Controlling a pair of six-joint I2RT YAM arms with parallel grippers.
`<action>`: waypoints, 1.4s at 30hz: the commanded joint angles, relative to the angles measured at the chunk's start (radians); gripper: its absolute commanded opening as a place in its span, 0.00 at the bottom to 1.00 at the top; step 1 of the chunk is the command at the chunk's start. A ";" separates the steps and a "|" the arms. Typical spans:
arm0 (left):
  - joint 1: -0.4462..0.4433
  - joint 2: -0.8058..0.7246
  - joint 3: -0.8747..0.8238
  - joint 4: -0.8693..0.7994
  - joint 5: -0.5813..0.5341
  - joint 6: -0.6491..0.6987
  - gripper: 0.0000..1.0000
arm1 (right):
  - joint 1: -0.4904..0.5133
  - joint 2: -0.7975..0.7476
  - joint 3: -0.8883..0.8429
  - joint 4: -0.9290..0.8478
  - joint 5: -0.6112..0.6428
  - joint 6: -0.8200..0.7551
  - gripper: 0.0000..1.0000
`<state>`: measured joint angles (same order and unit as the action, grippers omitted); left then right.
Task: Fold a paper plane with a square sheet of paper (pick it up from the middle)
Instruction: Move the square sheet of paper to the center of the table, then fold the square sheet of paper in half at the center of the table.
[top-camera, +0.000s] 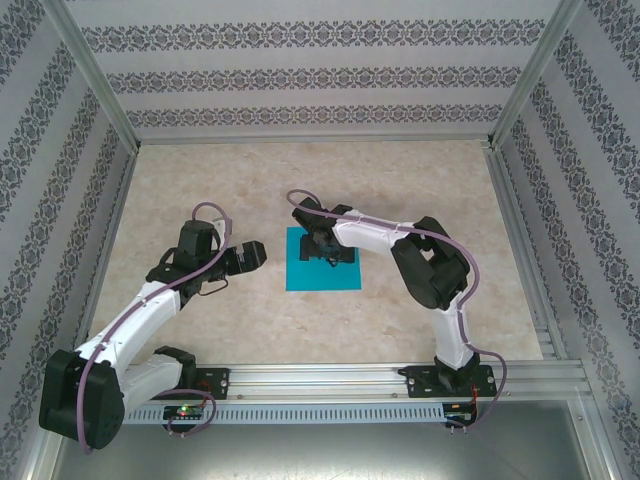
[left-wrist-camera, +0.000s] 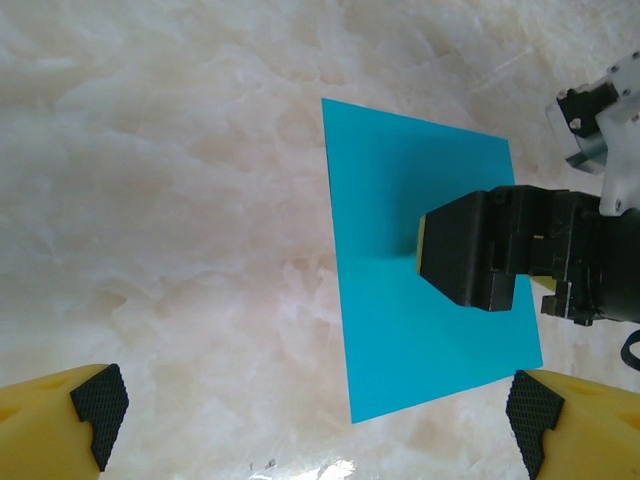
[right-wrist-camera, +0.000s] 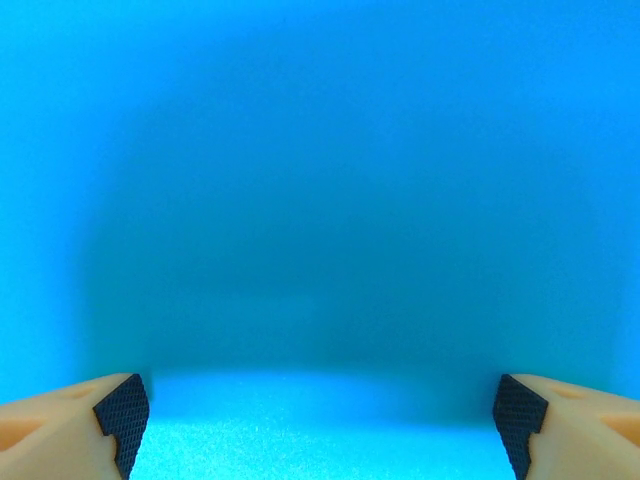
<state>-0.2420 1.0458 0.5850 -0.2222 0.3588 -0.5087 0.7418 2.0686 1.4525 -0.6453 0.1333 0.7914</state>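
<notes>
The square sheet of paper (top-camera: 322, 259) lies flat near the middle of the surface (top-camera: 400, 190). It looks thin, light and limp, so a pinch at its centre seems best. The right fingers (right-wrist-camera: 122, 412) hang spread apart directly over it, perhaps touching; the left fingers (left-wrist-camera: 100, 400), also apart, hover off its 9 o'clock edge, with open room all round.
</notes>
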 joint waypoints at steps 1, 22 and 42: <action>-0.007 -0.018 -0.011 0.001 -0.006 0.006 1.00 | 0.001 0.053 0.026 -0.020 -0.012 -0.053 0.91; -0.007 -0.031 -0.006 -0.010 -0.006 -0.009 1.00 | 0.036 -0.004 0.083 -0.082 0.046 -0.067 0.92; -0.007 -0.084 -0.013 -0.058 -0.016 -0.007 1.00 | 0.034 0.100 0.157 -0.120 0.068 -0.113 0.89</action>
<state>-0.2420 0.9859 0.5816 -0.2543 0.3550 -0.5095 0.7704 2.1509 1.5898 -0.7319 0.1680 0.6956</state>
